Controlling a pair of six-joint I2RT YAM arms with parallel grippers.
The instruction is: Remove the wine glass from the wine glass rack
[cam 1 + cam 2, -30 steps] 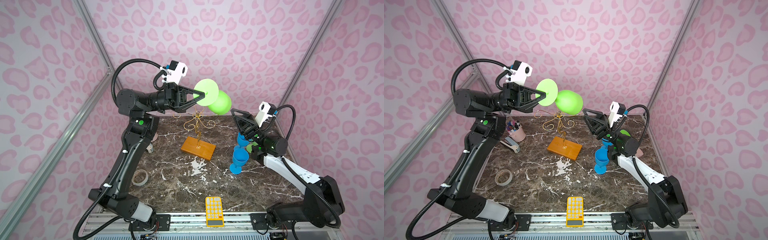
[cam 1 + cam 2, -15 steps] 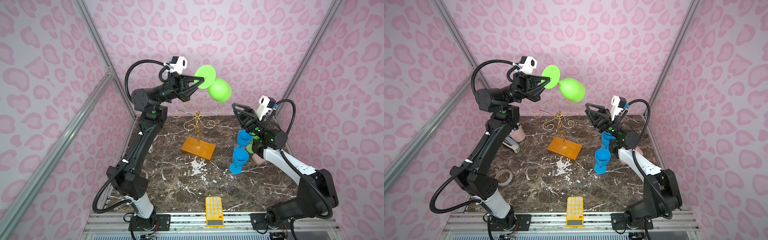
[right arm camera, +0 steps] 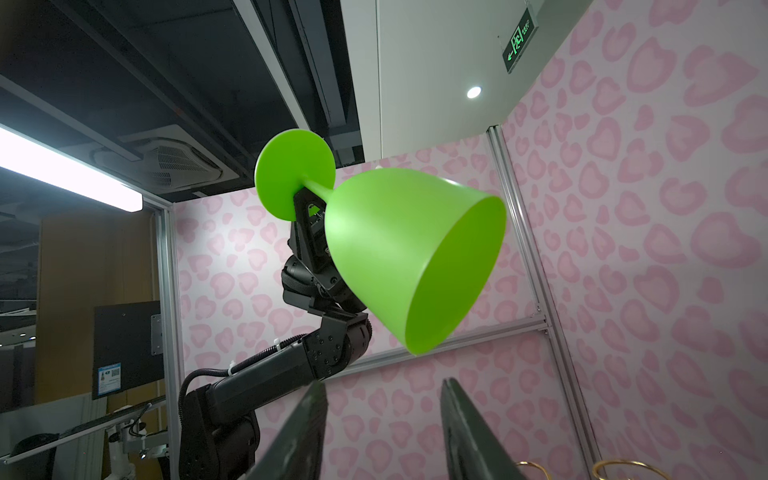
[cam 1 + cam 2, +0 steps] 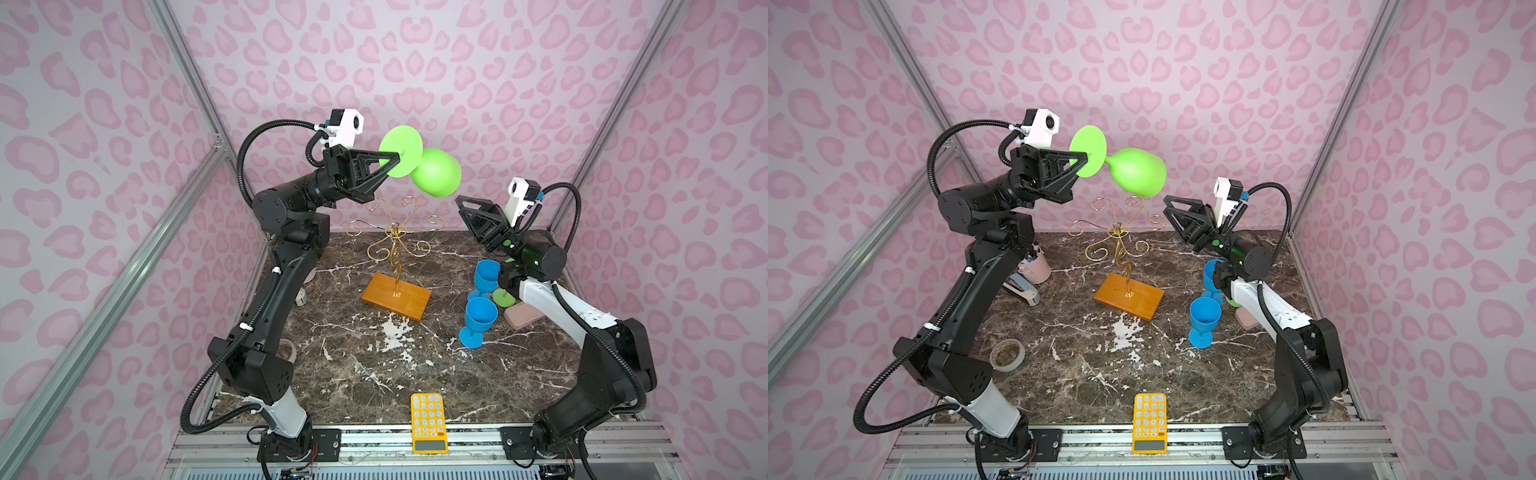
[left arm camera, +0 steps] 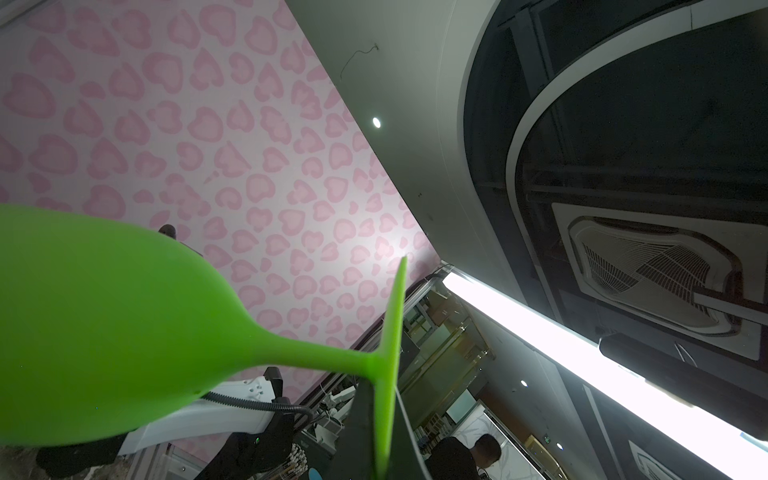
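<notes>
A green wine glass (image 4: 436,172) (image 4: 1136,171) hangs on its side high above the wine glass rack (image 4: 397,296) (image 4: 1128,296), clear of the gold wire arms. My left gripper (image 4: 397,157) (image 4: 1084,157) (image 5: 380,386) is shut on the glass's round foot. The left wrist view shows the glass's bowl (image 5: 104,324) large and close. My right gripper (image 4: 458,199) (image 4: 1166,199) (image 3: 382,386) stands open below and to the right of the bowl, pointing up at it, with nothing between its fingers. The right wrist view looks into the glass's mouth (image 3: 411,257). No glass hangs on the rack.
Two blue glasses (image 4: 480,316) (image 4: 486,272) and another green glass (image 4: 503,297) stand under the right arm beside a pink case (image 4: 521,316). A yellow calculator (image 4: 428,422) lies at the front edge. A tape roll (image 4: 1007,354), stapler (image 4: 1021,291) and pink pen cup (image 4: 1034,266) sit left.
The left arm has carried the green glass toward the back at nearly the same height and straightened up. The right gripper has moved level toward the back, still open.
</notes>
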